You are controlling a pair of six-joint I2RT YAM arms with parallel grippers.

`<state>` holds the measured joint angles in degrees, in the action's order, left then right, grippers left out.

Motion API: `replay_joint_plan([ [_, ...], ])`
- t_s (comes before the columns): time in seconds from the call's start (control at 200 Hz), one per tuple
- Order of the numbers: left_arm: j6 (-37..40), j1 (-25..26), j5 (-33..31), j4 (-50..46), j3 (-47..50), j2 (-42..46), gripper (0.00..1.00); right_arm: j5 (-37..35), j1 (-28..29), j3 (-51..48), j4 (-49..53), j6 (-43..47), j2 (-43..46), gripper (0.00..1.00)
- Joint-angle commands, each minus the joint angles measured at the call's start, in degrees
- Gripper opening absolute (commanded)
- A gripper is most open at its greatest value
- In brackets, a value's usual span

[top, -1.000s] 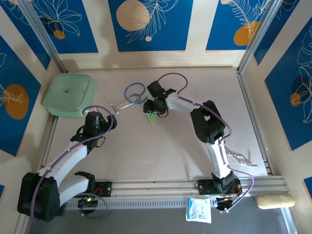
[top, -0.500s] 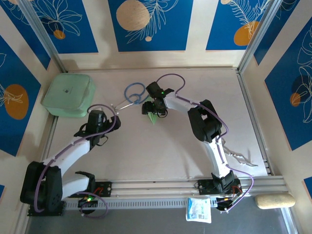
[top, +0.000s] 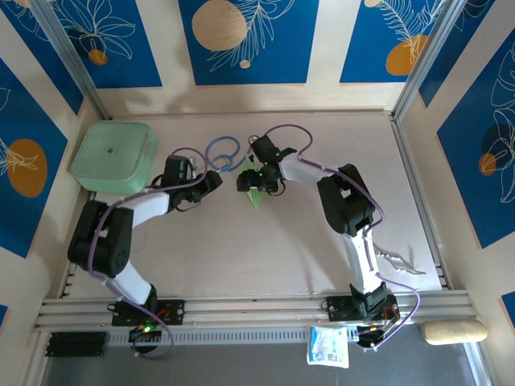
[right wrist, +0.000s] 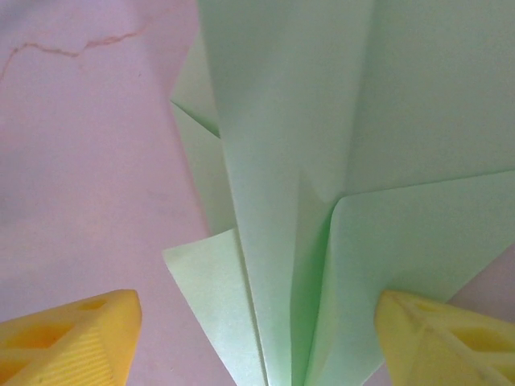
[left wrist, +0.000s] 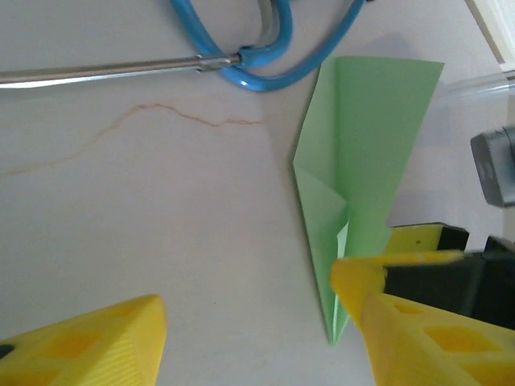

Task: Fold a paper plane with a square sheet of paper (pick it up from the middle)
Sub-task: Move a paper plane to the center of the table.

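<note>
Pale table (top: 241, 249), walled by blue-and-cream panels. Carries everything below.

Left arm (top: 121, 221) and right arm (top: 346, 201), bolted at the near edge. Reach inward and meet over the far middle of the table.

Thick mint-green box (top: 114, 156) with rounded corners. Sits in the far left corner, well apart from the paper.

Blue stethoscope (top: 222, 151). Lies just beyond the left gripper. In the left wrist view (left wrist: 241, 64), curves close by the wide end of the paper; touching or not, cannot tell.

Paper plane (top: 254, 193), a narrow pale green dart. Lies flat at the far middle of the table, point toward the near edge, wide end under the right gripper. Shows overlapping folded layers and a centre crease in the right wrist view (right wrist: 306, 161).

Left gripper (left wrist: 249, 330), low beside the dart. Jaws apart: one yellow finger (left wrist: 88, 346) over bare table, the other by the pointed tip. Pinches nothing.

Right gripper (right wrist: 253, 338), over the folded paper. Jaws spread wide: one finger (right wrist: 64, 342) clear of the paper, the other at its edge. Not clamped.
</note>
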<state>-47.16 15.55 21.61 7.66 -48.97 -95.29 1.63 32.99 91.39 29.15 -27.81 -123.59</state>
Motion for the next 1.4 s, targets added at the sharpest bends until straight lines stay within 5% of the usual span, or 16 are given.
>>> replay_joint_plan([
  [0.0, -3.9, 1.1, 6.8, 2.6, -4.9, -4.9, 0.58, 6.6, -0.8, -2.9, -0.2, 2.3, 2.8, 0.78],
  [0.225, -4.9, 3.2, 9.6, 1.2, -12.8, -15.2, 0.33, 10.4, -2.3, -4.9, -2.0, 1.0, 3.6, 0.73],
  [0.645, -3.5, 4.5, 12.4, -0.3, -19.9, -22.7, 0.35, 11.5, -3.7, -5.5, -2.3, 0.8, 3.8, 0.69],
  [1.066, -2.1, 4.5, 8.3, -2.5, -19.9, -22.2, 0.08, 9.8, -4.1, -6.0, -2.2, -1.0, 4.0, 0.69],
  [1.396, -2.9, 4.5, 3.2, -3.3, -16.7, -18.9, 0.04, 6.6, -4.6, -7.6, -3.4, -5.6, 5.0, 0.69],
])
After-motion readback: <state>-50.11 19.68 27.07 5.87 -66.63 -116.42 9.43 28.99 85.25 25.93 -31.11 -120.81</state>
